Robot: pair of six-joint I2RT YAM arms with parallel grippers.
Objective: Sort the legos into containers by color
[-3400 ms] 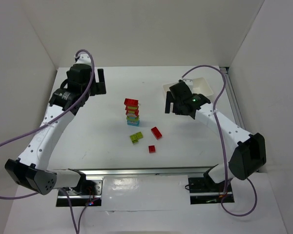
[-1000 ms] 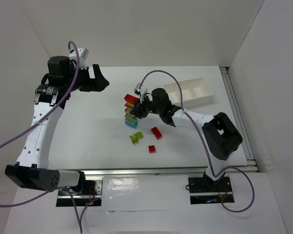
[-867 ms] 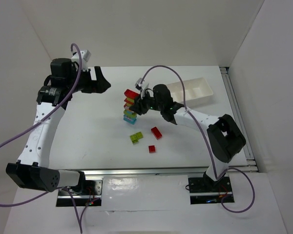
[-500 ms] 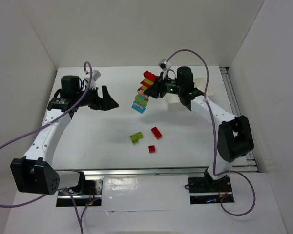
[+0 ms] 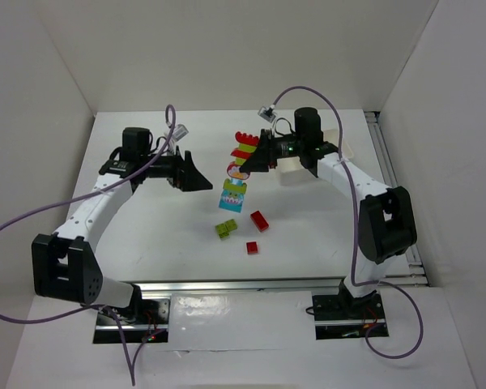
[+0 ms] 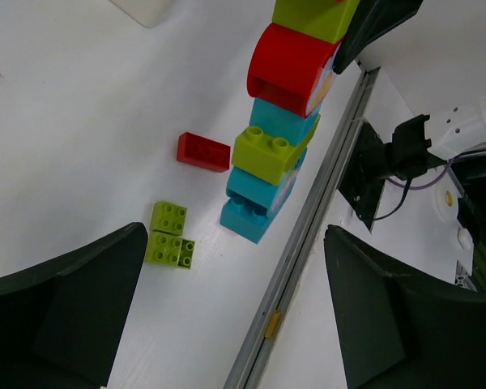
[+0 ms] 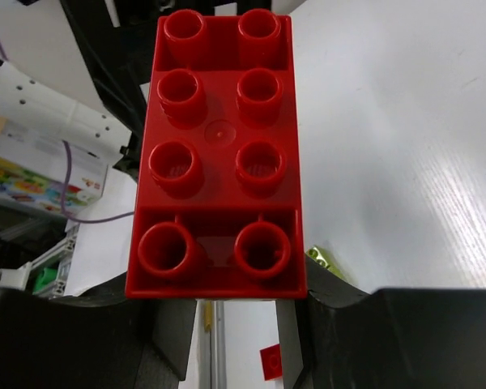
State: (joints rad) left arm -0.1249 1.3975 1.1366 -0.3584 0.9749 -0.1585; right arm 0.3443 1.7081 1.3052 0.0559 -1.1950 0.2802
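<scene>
Both of my arms have moved since the earlier frames. My right pincer (image 5: 259, 154) has swung the stack of bricks (image 5: 238, 173) down and toward the middle, and my left pincer (image 5: 196, 177) has come in from 9 o'clock until it sits just beside the stack.

My right pincer is clamped on the top end of the stack and holds it tilted. It looks lifted off the worktop (image 5: 146, 235), though I cannot be sure the lowest brick is clear. My left pincer is spread wide and grips nothing; in its own view the stack (image 6: 275, 154) stands between its two dark fingers (image 6: 65, 308).

I judge the sorting as barely begun. I see no brick in the tray (image 5: 292, 172), which lies at 2 o'clock from the stack and is mostly hidden behind my right arm. At 6 o'clock from the stack lie two green bricks (image 5: 225, 229), touching each other, with a red brick (image 5: 260, 220) near them and a small red brick (image 5: 251, 247) nearer to me. All of these, and the stack once pulled apart, are left to place.

The stack is glossy and studded. From its held end it runs red, lime green, red, lime green, a rounded red piece, cyan, lime green, then two cyan.
</scene>
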